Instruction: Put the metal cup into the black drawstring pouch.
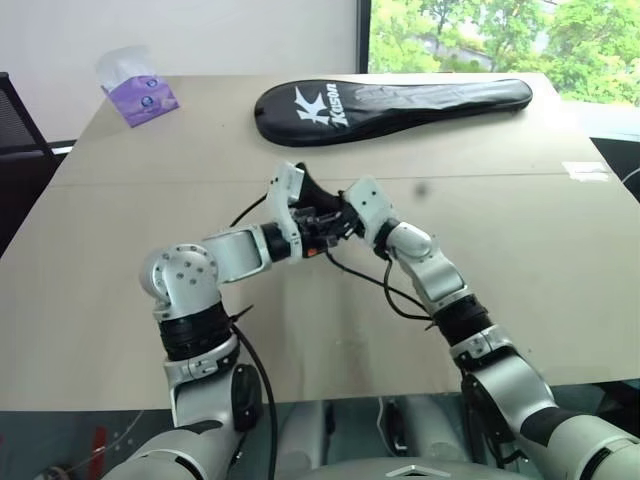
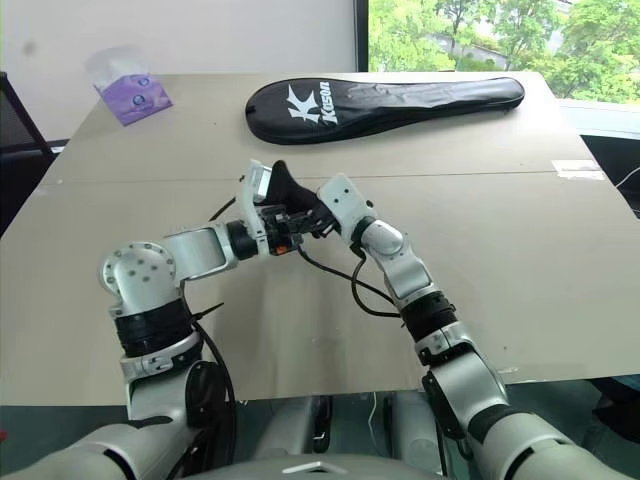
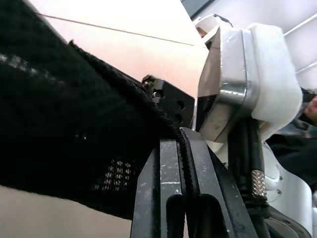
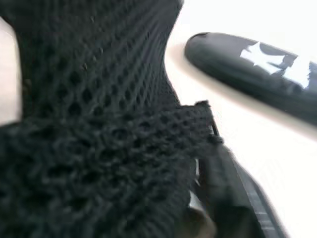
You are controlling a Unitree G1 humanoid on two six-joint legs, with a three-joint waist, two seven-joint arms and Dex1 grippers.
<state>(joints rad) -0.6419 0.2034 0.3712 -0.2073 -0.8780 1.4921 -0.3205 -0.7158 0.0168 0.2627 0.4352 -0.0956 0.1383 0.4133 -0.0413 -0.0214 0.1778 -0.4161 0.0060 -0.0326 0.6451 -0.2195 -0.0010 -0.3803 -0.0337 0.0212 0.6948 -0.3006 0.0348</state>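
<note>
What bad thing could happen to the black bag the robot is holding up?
1. The black drawstring pouch hangs above the table by a thin bit of its edge, pinched in the shut left gripper. It might slip out and drop.
2. The right gripper sits right up against the pouch, so a tug there could pull the mesh free or close the mouth.

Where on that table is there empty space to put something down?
Bare table lies right of the arms, and left below the tissue pack. The far edge holds the racket cover. The middle is crowded: both claws meet at the black pouch.
</note>
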